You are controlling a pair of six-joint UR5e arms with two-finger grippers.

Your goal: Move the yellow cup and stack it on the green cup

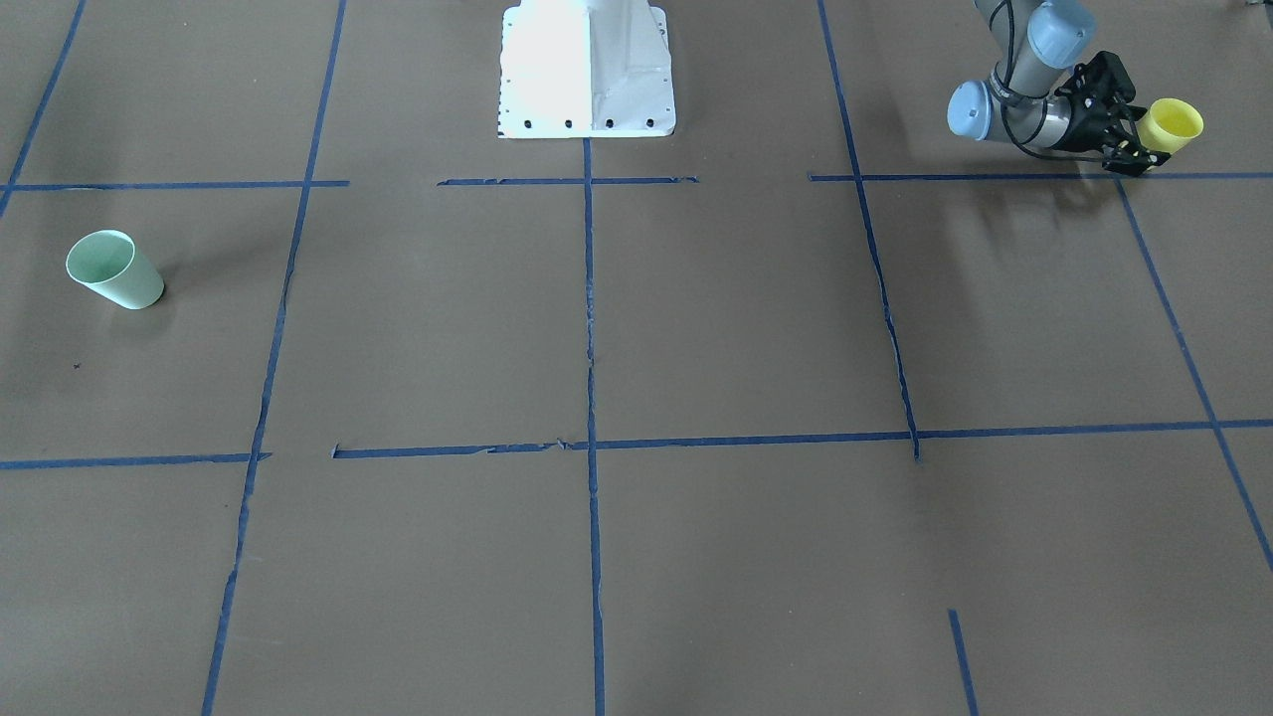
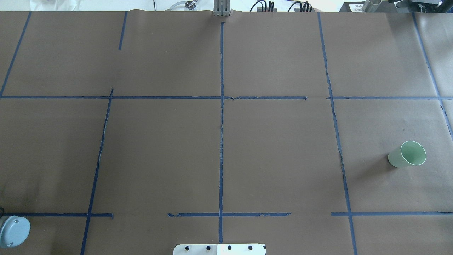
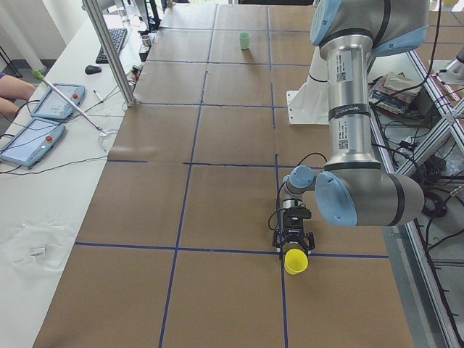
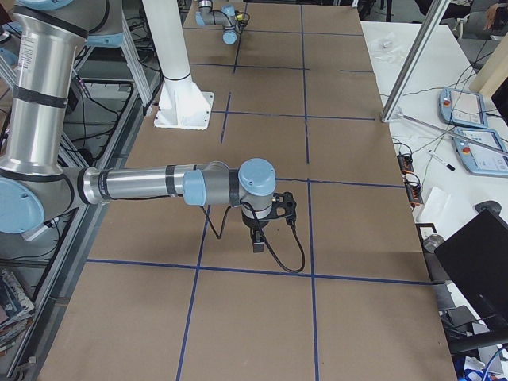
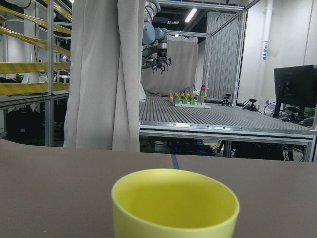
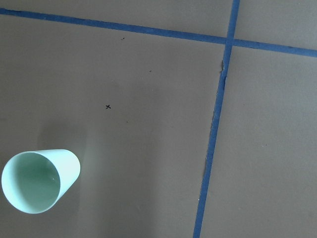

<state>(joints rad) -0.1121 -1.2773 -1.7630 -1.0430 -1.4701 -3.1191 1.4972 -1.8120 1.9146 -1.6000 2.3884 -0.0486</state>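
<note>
Yellow tapered plastic cup [image 1: 1172, 124] on the desk's [image 1: 696, 328] left end, with the left claw [image 1: 1144, 137] reaching in level from the side.
Its fingers look spread, flanking the cup's lower wall without clearly pinching, probably to leave the rim free for nesting. Pale green tapered plastic cup [image 1: 114, 268] stands upright, well apart at the right end. The right claw [image 4: 258, 246] hangs over that end; it is open.
</note>
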